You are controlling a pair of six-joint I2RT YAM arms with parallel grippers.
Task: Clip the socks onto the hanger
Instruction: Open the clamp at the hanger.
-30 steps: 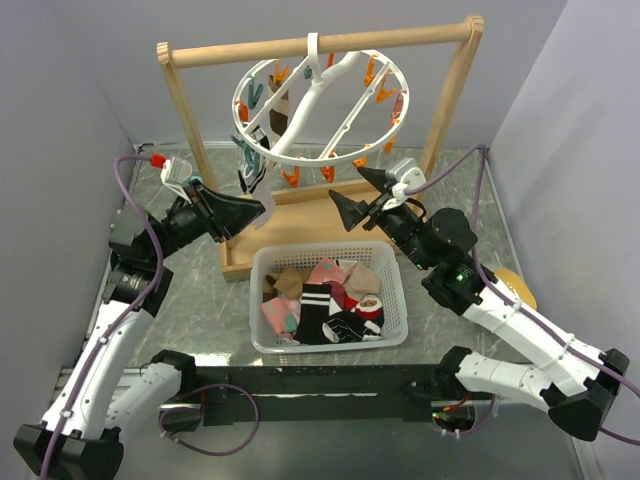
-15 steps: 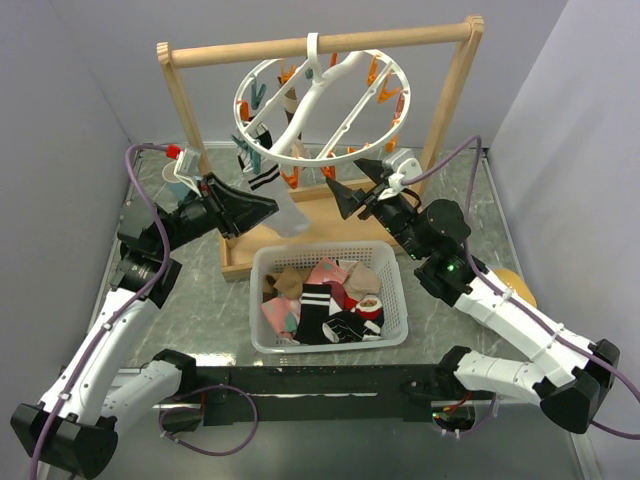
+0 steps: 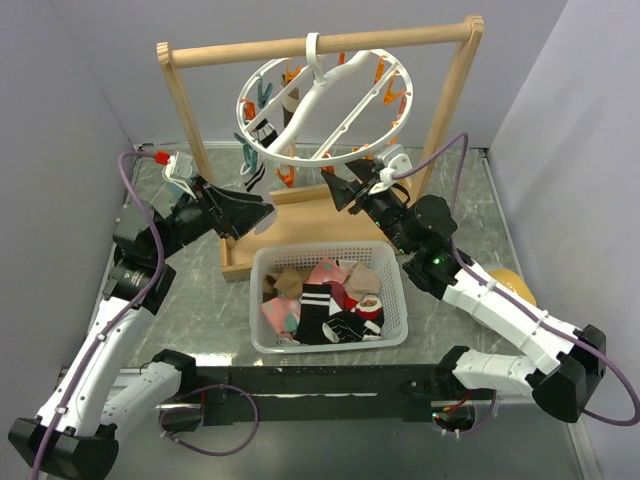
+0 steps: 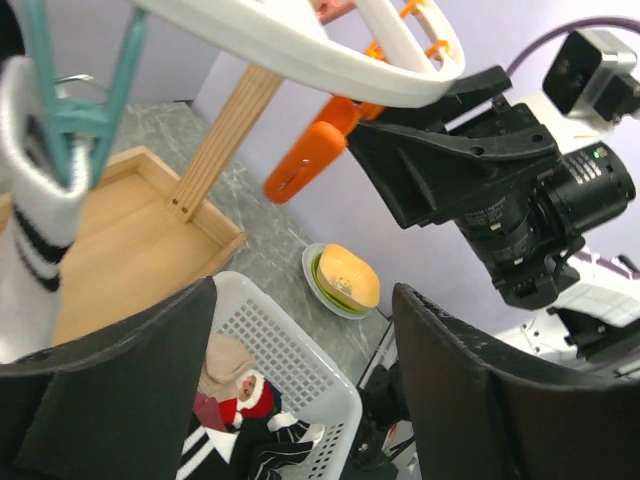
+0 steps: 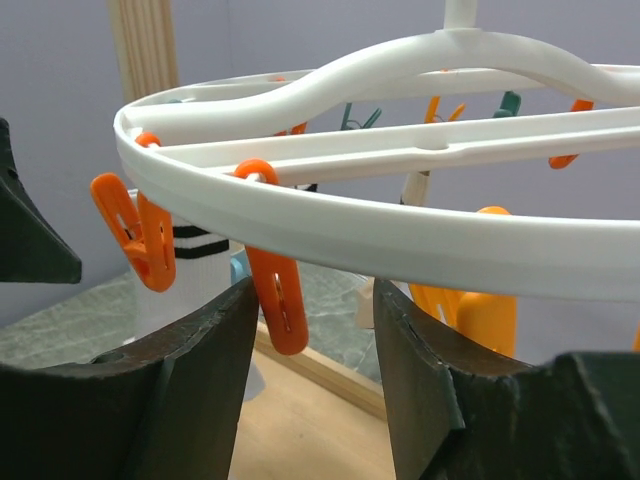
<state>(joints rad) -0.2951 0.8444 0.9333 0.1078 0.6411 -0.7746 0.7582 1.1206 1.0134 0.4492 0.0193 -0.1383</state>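
A: What could go wrong from here?

B: The hanger (image 5: 350, 235) hangs loose and tilted from the wooden frame (image 3: 320, 45). A nudge from the right tool (image 5: 315, 287) could swing it, and the orange peg (image 5: 280, 300) would slip from between the jaws, or the striped sock (image 4: 25, 250) might shake off its teal peg (image 4: 75, 115).

A: And the tools?

B: The right one stands partly apart astride that orange peg; whether it touches cannot be told. The left tool (image 4: 305, 290) is spread wide and empty, just beside the clipped sock. The remaining socks (image 3: 320, 300) lie in the white basket (image 3: 392, 322) on the counter.
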